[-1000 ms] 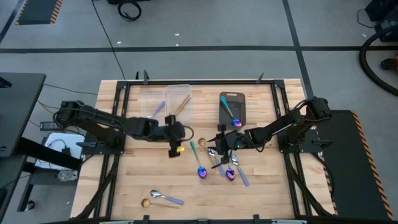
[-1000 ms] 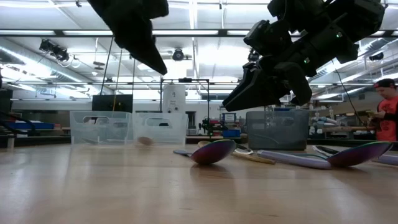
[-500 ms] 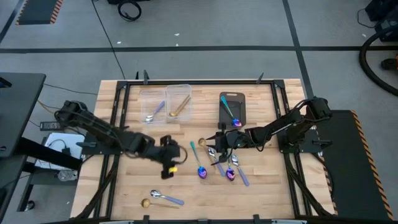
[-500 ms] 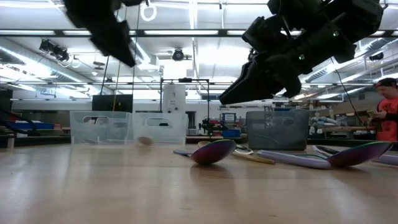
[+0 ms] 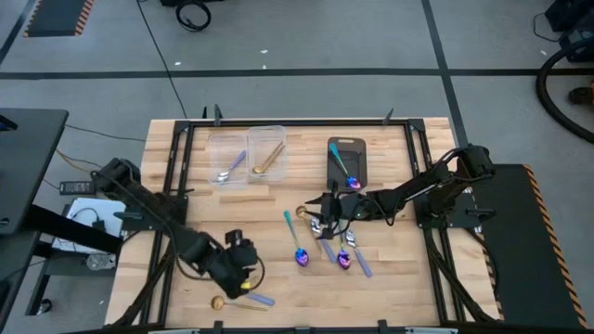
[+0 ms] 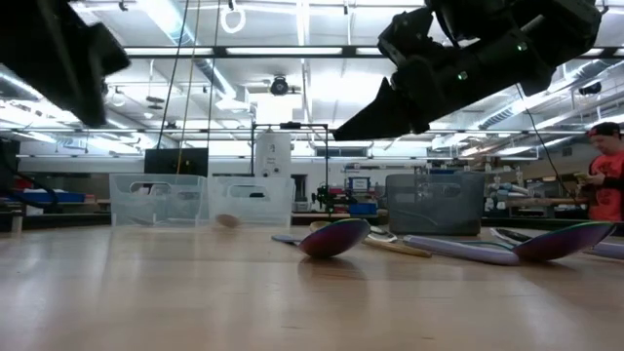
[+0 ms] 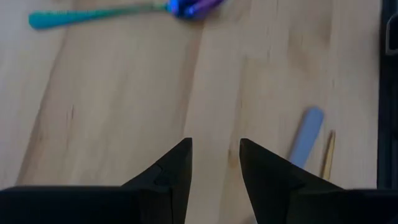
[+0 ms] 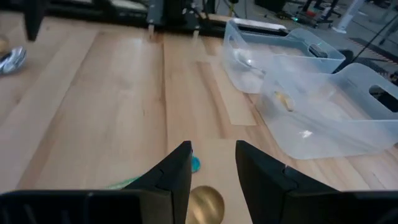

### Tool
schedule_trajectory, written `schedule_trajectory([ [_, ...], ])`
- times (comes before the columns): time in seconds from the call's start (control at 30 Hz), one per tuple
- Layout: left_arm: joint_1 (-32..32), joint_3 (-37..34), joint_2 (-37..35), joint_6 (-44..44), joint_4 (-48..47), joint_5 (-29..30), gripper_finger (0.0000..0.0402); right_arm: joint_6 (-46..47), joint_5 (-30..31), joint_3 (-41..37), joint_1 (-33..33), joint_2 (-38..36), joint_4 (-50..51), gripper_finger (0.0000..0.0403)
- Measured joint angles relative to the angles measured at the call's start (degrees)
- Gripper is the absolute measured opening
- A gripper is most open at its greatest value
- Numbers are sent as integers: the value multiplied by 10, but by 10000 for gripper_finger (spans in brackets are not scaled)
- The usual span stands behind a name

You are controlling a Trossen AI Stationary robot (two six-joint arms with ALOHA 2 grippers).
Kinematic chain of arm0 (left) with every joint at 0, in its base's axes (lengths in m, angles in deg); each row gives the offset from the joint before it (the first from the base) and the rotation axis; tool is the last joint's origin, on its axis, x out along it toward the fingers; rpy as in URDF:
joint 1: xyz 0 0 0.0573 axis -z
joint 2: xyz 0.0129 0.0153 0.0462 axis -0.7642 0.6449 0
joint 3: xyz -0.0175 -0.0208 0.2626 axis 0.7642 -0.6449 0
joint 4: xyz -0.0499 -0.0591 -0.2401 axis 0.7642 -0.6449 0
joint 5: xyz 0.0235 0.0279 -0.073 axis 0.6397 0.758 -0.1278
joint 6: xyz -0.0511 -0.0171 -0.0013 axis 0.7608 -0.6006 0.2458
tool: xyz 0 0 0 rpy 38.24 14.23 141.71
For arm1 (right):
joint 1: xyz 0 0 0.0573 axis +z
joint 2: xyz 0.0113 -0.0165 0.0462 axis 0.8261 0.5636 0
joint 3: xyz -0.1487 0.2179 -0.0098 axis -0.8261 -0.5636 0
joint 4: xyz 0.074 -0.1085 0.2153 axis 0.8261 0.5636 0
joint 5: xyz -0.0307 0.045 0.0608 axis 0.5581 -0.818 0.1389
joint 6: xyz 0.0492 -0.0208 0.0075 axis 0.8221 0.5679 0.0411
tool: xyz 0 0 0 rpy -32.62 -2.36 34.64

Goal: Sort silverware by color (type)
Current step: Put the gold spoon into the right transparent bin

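Left gripper (image 5: 243,276) hangs with fingers apart and empty, a gold spoon (image 5: 218,301) and a lavender-handled spoon (image 5: 249,296) just past it. Right gripper (image 5: 322,206), fingers also apart, hovers right over another gold spoon (image 8: 205,202) (no labels readable anywhere). More spoons (image 5: 345,255) lie scattered beside it.

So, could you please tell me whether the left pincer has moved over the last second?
Yes. The left pincer has travelled away from the clear bins to the table's near edge, beside the gold spoon there.
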Motion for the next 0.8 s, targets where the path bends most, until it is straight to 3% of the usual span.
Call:
schedule_trajectory([
  [0.2,24,89,67,32,-107,-9,141,35,2,0,1,0,1,134],
  [0.43,38,156,131,50,-125,-54,141,54,11,0,16,0,18,134],
  [0.8,72,211,185,109,-153,-70,141,54,27,0,35,0,11,134],
])
